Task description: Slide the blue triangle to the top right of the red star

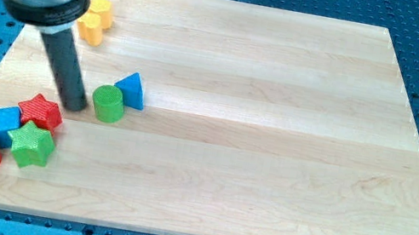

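No hand here, just my tip, holding nothing; blue triangle sits off to the view's right, past the green cylinder, red star lower-left.

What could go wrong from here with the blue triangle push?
My tip sits between the red star and the green cylinder, which touches the blue triangle. Pushing rightward would likely drive both away from the star. Swinging back may knock the star into the blue cube.
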Robot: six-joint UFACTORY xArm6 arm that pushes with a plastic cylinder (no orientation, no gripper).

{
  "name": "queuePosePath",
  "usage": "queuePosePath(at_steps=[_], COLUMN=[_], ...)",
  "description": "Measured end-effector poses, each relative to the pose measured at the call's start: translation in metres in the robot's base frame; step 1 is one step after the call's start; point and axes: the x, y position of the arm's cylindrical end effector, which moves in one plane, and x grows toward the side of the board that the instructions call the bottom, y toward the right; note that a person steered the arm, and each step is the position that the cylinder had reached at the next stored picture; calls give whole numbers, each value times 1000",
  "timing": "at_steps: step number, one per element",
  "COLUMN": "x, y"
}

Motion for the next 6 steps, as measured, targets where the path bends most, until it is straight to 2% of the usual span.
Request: queuePosePath(at_steps=[1,2,3,6], x=[-49,-49,-38,9], y=[39,104,103,-19])
